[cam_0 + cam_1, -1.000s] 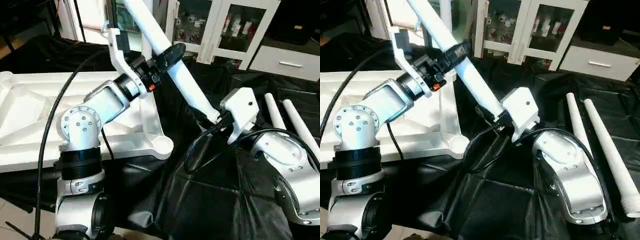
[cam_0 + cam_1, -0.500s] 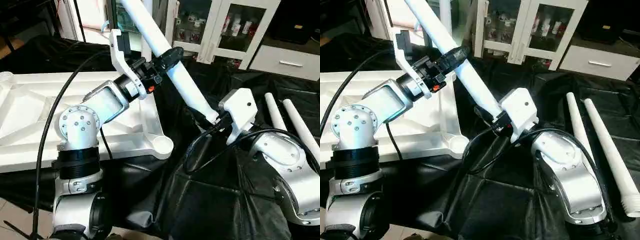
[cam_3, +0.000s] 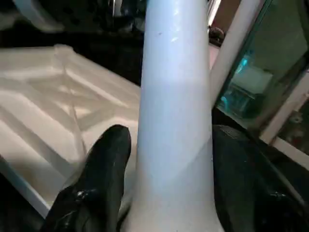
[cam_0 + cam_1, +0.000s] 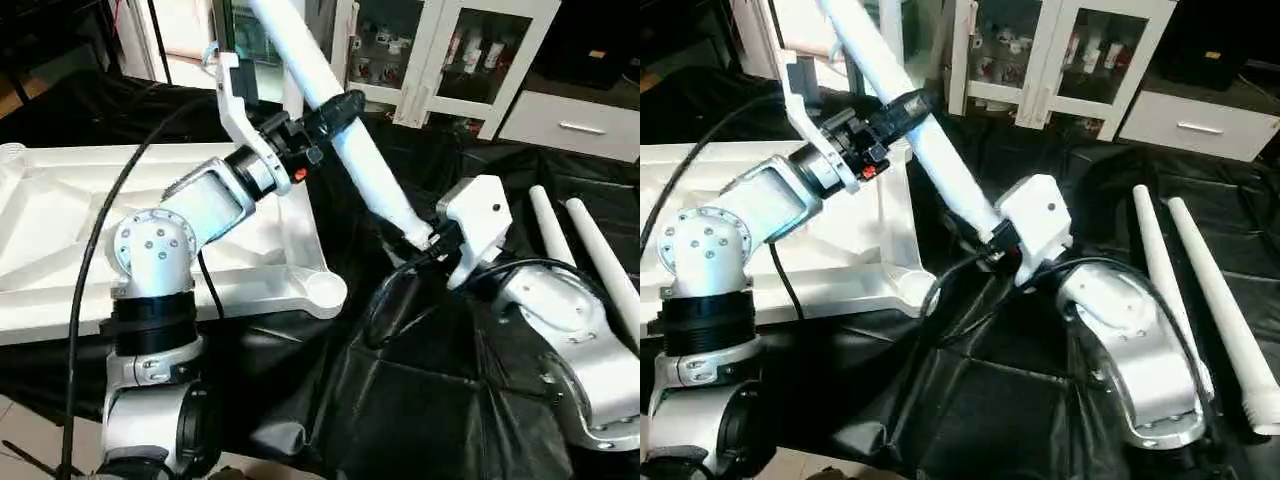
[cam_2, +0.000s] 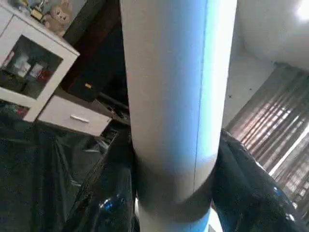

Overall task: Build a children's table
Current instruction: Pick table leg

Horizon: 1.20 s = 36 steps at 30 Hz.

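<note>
Two claws [image 4: 335,108] [image 4: 992,243], three legs [image 4: 345,140], one top [image 4: 60,220].

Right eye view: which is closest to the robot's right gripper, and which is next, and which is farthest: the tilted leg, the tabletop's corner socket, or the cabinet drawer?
1. The tilted leg, right at the right gripper.
2. The corner socket, to its left on the tabletop.
3. The cabinet drawer, far behind on the right.

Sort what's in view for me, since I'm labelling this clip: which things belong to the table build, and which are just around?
Part of the job:
- white leg, between both pincers
- table top, ribbed underside up
- two spare legs on the black sheet

Just around:
- black sheet
- glass-door cabinets
- white drawer
</note>
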Motion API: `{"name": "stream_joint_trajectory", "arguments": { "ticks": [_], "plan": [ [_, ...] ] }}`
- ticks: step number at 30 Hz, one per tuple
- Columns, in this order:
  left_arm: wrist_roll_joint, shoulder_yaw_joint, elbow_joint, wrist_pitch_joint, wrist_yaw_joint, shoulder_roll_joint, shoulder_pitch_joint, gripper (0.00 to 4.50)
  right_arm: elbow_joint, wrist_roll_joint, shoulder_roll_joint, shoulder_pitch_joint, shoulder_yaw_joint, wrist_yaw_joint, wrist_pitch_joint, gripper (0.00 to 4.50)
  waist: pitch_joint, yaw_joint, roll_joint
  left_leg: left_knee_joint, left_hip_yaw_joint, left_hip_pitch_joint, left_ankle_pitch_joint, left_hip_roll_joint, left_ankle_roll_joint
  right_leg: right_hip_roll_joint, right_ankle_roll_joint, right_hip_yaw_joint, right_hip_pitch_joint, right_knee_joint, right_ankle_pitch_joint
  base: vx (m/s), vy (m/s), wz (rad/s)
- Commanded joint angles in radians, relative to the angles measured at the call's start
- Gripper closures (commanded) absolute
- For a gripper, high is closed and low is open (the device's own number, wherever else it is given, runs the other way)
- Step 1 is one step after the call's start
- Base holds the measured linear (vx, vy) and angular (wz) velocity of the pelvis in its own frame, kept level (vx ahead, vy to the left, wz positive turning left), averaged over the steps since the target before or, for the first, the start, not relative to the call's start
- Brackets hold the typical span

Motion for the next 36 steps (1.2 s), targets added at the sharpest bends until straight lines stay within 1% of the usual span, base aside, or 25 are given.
{"name": "stream_joint_trajectory", "arguments": {
  "ticks": [1, 2, 3, 4, 6, 7, 8, 9, 12, 13, 15, 16, 18, 20, 21, 22, 23, 24, 26, 27, 28, 30, 31, 32, 36],
  "plan": [
    [0.007, -0.011, 0.007, -0.005, -0.003, 0.013, -0.013, 2.68, -0.025, 0.090, 0.015, -0.014, -0.063, 0.011, 0.034, 1.59, -0.077, 0.003, 0.002, -0.066, -0.002, -0.005, -0.100, 0.021, 0.038, -0.045, -0.147, 0.026, 0.069, -0.064, -0.251, 0.000, 0.000, 0.00],
    [0.007, -0.011, 0.008, -0.005, -0.004, 0.014, -0.013, 2.69, -0.026, 0.096, 0.016, -0.014, -0.066, 0.012, 0.038, 1.46, -0.078, 0.003, 0.003, -0.066, -0.003, -0.005, -0.092, 0.023, 0.040, -0.045, -0.151, 0.026, 0.070, -0.061, -0.235, 0.000, 0.000, 0.00],
    [0.012, -0.016, 0.011, -0.005, -0.009, 0.021, -0.014, 2.70, -0.034, 0.154, 0.019, -0.019, -0.100, 0.027, 0.066, 1.34, -0.078, 0.004, 0.003, -0.066, -0.003, -0.004, -0.091, 0.022, 0.041, -0.044, -0.153, 0.026, 0.070, -0.061, -0.230, 0.000, 0.000, 0.00],
    [0.015, -0.018, 0.019, -0.006, -0.015, 0.027, -0.017, 2.70, -0.035, 0.208, 0.018, -0.026, -0.136, 0.041, 0.092, 1.34, -0.080, 0.005, 0.008, -0.066, -0.004, -0.004, -0.093, 0.021, 0.041, -0.044, -0.155, 0.026, 0.072, -0.060, -0.227, 0.000, 0.000, 0.00],
    [0.018, -0.021, 0.025, -0.006, -0.023, 0.033, -0.021, 2.70, -0.022, 0.270, 0.018, -0.041, -0.187, 0.048, 0.126, 1.09, -0.082, 0.006, 0.007, -0.064, -0.003, -0.005, -0.086, 0.020, 0.040, -0.044, -0.161, 0.025, 0.073, -0.060, -0.217, 0.000, 0.000, 0.00],
    [0.017, -0.027, 0.027, -0.003, -0.032, 0.037, -0.024, 2.70, -0.011, 0.314, 0.011, -0.053, -0.220, 0.056, 0.162, 1.02, -0.081, 0.006, 0.007, -0.065, -0.003, -0.003, -0.087, 0.020, 0.041, -0.043, -0.163, 0.025, 0.072, -0.061, -0.219, 0.000, 0.000, 0.00],
    [0.017, -0.032, 0.027, 0.000, -0.038, 0.041, -0.025, 2.70, -0.003, 0.334, 0.003, -0.060, -0.237, 0.060, 0.179, 1.02, -0.083, 0.007, 0.007, -0.064, -0.004, -0.003, -0.083, 0.019, 0.042, -0.043, -0.164, 0.024, 0.074, -0.059, -0.218, 0.000, 0.000, 0.00],
    [0.017, -0.036, 0.029, 0.002, -0.043, 0.045, -0.027, 2.70, 0.004, 0.349, -0.004, -0.067, -0.248, 0.063, 0.191, 0.83, -0.082, 0.008, 0.007, -0.063, -0.002, -0.004, -0.081, 0.019, 0.038, -0.044, -0.164, 0.024, 0.072, -0.061, -0.222, 0.000, 0.000, 0.00],
    [0.024, -0.066, 0.036, 0.014, -0.082, 0.068, -0.039, 2.70, 0.071, 0.421, -0.046, -0.121, -0.304, 0.054, 0.311, 0.63, -0.082, 0.007, 0.009, -0.063, -0.003, -0.003, -0.082, 0.017, 0.029, -0.042, -0.166, 0.023, 0.073, -0.061, -0.236, 0.000, 0.000, 0.00],
    [0.025, -0.069, 0.037, 0.015, -0.085, 0.070, -0.041, 2.70, 0.077, 0.427, -0.050, -0.126, -0.308, 0.054, 0.321, 0.63, -0.082, 0.008, 0.008, -0.063, -0.003, -0.001, -0.086, 0.016, 0.026, -0.042, -0.164, 0.022, 0.073, -0.062, -0.246, 0.000, 0.000, 0.00],
    [0.030, -0.091, 0.044, 0.018, -0.111, 0.084, -0.054, 2.70, 0.114, 0.440, -0.102, -0.154, -0.299, 0.078, 0.402, 0.58, -0.082, 0.009, 0.010, -0.062, -0.003, -0.002, -0.082, 0.017, 0.020, -0.042, -0.165, 0.023, 0.074, -0.062, -0.247, 0.000, 0.000, 0.00],
    [0.033, -0.105, 0.048, 0.021, -0.128, 0.093, -0.065, 2.70, 0.141, 0.433, -0.144, -0.176, -0.278, 0.103, 0.452, 0.58, -0.083, 0.009, 0.005, -0.061, -0.002, -0.002, -0.075, 0.017, 0.020, -0.042, -0.164, 0.023, 0.075, -0.061, -0.237, 0.000, 0.000, 0.00],
    [0.035, -0.112, 0.050, 0.022, -0.135, 0.097, -0.069, 2.70, 0.150, 0.436, -0.157, -0.187, -0.270, 0.113, 0.460, 0.58, -0.082, 0.011, 0.005, -0.059, -0.002, -0.004, -0.068, 0.016, 0.020, -0.045, -0.167, 0.024, 0.077, -0.061, -0.239, 0.000, 0.000, 0.00],
    [0.035, -0.121, 0.051, 0.024, -0.148, 0.102, -0.074, 2.70, 0.158, 0.462, -0.165, -0.206, -0.267, 0.115, 0.496, 0.58, -0.083, 0.012, 0.002, -0.059, -0.002, -0.007, -0.059, 0.017, 0.021, -0.047, -0.170, 0.024, 0.080, -0.060, -0.245, 0.000, 0.000, 0.00],
    [0.034, -0.134, 0.049, 0.025, -0.165, 0.109, -0.076, 2.70, 0.158, 0.500, -0.175, -0.226, -0.257, 0.123, 0.537, 0.58, -0.083, 0.013, 0.000, -0.058, -0.002, -0.007, -0.052, 0.017, 0.023, -0.047, -0.174, 0.024, 0.080, -0.059, -0.239, 0.000, 0.000, 0.00],
    [0.034, -0.140, 0.046, 0.026, -0.174, 0.113, -0.076, 2.70, 0.158, 0.515, -0.177, -0.231, -0.255, 0.126, 0.553, 0.58, -0.084, 0.013, -0.002, -0.057, -0.003, -0.006, -0.043, 0.016, 0.027, -0.047, -0.176, 0.024, 0.081, -0.057, -0.236, 0.000, 0.000, 0.00],
    [0.034, -0.147, 0.043, 0.027, -0.183, 0.117, -0.074, 2.70, 0.157, 0.529, -0.179, -0.235, -0.254, 0.130, 0.565, 0.58, -0.082, 0.014, -0.001, -0.058, -0.002, -0.005, -0.039, 0.019, 0.030, -0.047, -0.178, 0.024, 0.077, -0.057, -0.232, 0.000, 0.000, 0.00],
    [0.035, -0.174, 0.026, 0.032, -0.216, 0.132, -0.066, 2.70, 0.159, 0.558, -0.191, -0.249, -0.247, 0.142, 0.610, 0.58, -0.082, 0.015, -0.001, -0.058, -0.001, -0.003, -0.045, 0.019, 0.030, -0.047, -0.180, 0.023, 0.075, -0.059, -0.244, 0.000, 0.000, 0.00],
    [0.035, -0.176, 0.024, 0.033, -0.220, 0.133, -0.066, 2.70, 0.160, 0.561, -0.192, -0.250, -0.247, 0.145, 0.615, 0.58, -0.082, 0.017, 0.000, -0.058, -0.001, -0.002, -0.044, 0.020, 0.029, -0.047, -0.182, 0.024, 0.075, -0.058, -0.242, 0.000, 0.000, 0.00],
    [0.035, -0.200, 0.006, 0.040, -0.254, 0.147, -0.058, 2.70, 0.168, 0.582, -0.202, -0.262, -0.243, 0.168, 0.653, 0.58, -0.083, 0.022, -0.004, -0.059, -0.002, -0.002, -0.040, 0.022, 0.025, -0.049, -0.181, 0.024, 0.077, -0.056, -0.244, 0.000, 0.000, 0.00],
    [0.037, -0.211, -0.003, 0.042, -0.271, 0.155, -0.054, 2.70, 0.170, 0.587, -0.208, -0.265, -0.240, 0.179, 0.669, 0.58, -0.082, 0.023, -0.003, -0.059, -0.001, -0.003, -0.040, 0.022, 0.026, -0.049, -0.181, 0.025, 0.075, -0.056, -0.243, 0.000, 0.000, 0.00],
    [0.049, -0.236, -0.016, 0.037, -0.299, 0.170, -0.050, 2.70, 0.157, 0.575, -0.232, -0.257, -0.216, 0.210, 0.668, 0.58, -0.083, 0.030, -0.010, -0.058, 0.000, -0.003, -0.040, 0.024, 0.018, -0.051, -0.174, 0.024, 0.076, -0.056, -0.258, 0.000, 0.000, 0.00],
    [0.049, -0.236, -0.016, 0.037, -0.299, 0.170, -0.050, 2.70, 0.157, 0.575, -0.232, -0.257, -0.216, 0.210, 0.668, 0.58, -0.082, 0.032, -0.008, -0.059, 0.000, -0.003, -0.040, 0.024, 0.017, -0.052, -0.171, 0.025, 0.075, -0.057, -0.261, 0.000, 0.000, 0.00],
    [0.057, -0.256, -0.023, 0.029, -0.323, 0.183, -0.048, 2.70, 0.143, 0.569, -0.252, -0.247, -0.192, 0.228, 0.659, 0.58, -0.081, 0.032, -0.009, -0.059, 0.001, -0.003, -0.039, 0.025, 0.015, -0.052, -0.169, 0.026, 0.075, -0.057, -0.264, 0.000, 0.000, 0.00],
    [0.073, -0.300, -0.052, 0.005, -0.383, 0.210, -0.037, 2.70, 0.123, 0.566, -0.278, -0.234, -0.156, 0.244, 0.649, 0.58, -0.082, 0.036, -0.008, -0.060, 0.000, -0.004, -0.042, 0.025, 0.004, -0.053, -0.151, 0.026, 0.073, -0.058, -0.290, 0.000, 0.000, 0.00]
  ]
}}
